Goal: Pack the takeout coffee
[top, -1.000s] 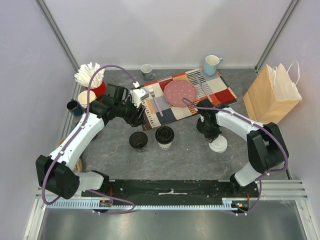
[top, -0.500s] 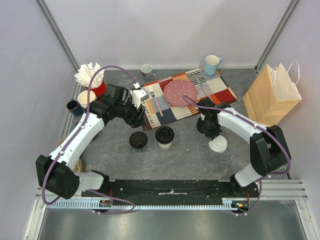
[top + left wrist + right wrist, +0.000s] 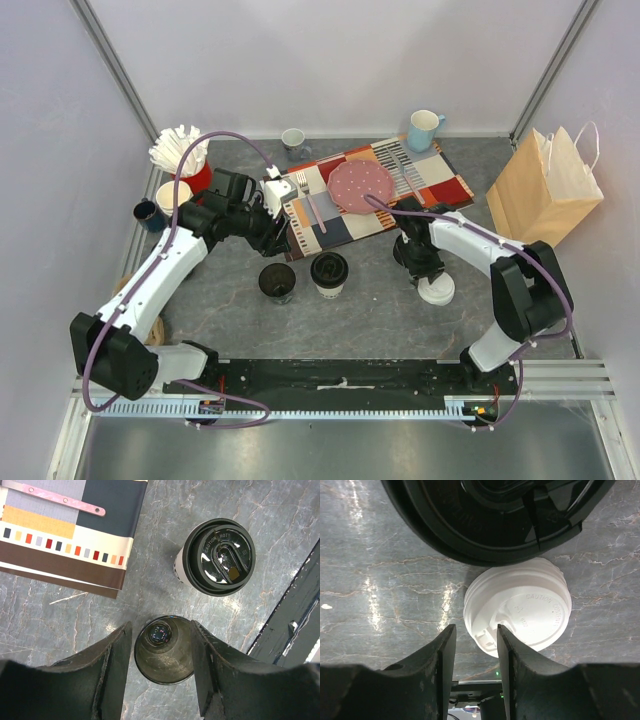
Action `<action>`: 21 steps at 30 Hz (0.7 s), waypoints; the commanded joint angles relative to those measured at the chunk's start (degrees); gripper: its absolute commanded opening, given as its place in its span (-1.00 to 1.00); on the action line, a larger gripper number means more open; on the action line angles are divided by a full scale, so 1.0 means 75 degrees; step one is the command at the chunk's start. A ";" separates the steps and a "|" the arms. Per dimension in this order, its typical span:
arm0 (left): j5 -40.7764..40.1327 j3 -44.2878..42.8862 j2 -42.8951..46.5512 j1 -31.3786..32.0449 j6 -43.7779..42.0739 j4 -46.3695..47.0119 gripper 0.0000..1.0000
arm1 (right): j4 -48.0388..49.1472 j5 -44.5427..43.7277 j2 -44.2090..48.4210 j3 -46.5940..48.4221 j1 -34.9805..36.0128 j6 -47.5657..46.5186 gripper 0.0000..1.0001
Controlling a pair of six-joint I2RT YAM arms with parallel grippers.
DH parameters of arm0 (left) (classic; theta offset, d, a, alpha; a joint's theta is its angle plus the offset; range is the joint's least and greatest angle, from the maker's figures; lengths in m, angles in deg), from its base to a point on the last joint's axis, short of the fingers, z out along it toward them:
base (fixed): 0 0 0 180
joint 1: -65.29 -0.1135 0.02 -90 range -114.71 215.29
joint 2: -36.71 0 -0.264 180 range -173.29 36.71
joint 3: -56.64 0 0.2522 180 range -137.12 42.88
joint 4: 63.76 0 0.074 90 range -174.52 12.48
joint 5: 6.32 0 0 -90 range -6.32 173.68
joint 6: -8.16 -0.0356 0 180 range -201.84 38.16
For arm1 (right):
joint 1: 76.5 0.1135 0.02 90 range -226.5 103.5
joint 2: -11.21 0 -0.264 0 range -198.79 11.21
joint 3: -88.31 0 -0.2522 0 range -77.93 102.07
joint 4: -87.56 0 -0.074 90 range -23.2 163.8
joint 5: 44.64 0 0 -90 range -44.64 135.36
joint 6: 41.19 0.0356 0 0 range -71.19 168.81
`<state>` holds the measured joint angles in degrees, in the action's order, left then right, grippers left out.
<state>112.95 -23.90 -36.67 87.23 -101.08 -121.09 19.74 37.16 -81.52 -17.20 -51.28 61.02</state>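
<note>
The right fingers (image 3: pixel 448 647) have come apart since a moment ago, when they were almost together. The right arm has shifted just a little too. Now there is a gap between them. The white lid (image 3: pixel 525 607) lies flat on the grey surface (image 3: pixel 370 300), and its edge shows in that gap. I cannot tell if a finger touches it. Seen from above, the lid sits on the right side, just on the near side of the right fingers. The cups have stayed where they were. The left fingers (image 3: pixel 117 650) are apart as well. They hang over the black cup (image 3: pixel 164 650), one on each side, and do not touch it. This cup has no lid on and stands upright in the middle of the surface. Just to its right stands the cream cup (image 3: pixel 215 557) with its black lid on. Both cups are close to the near edge of the bright patchwork mat (image 3: pixel 445 188). A pink plate (image 3: pixel 361 185) rests on the mat. A brown paper bag (image 3: pixel 545 190) stands at the far right, well apart from the cups.
</note>
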 commanded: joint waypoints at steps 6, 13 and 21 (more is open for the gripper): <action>0.0350 -0.0295 0.0258 -0.0006 -0.0329 -0.0061 0.13 | 0.0083 -0.0429 -0.0246 0.0164 -0.0010 0.0001 -0.43; 0.0385 -0.0353 0.0152 -0.0006 -0.0340 -0.0097 0.13 | 0.0119 -0.0300 -0.0082 0.0141 -0.0010 -0.0057 -0.87; 0.0421 -0.0365 0.0152 -0.0006 -0.0340 -0.0120 0.13 | -0.0045 -0.0312 0.0223 0.0281 -0.0010 -0.0022 -1.00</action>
<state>114.27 -24.27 -35.89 87.23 -101.50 -122.01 19.93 35.32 -82.57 -17.13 -51.28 60.56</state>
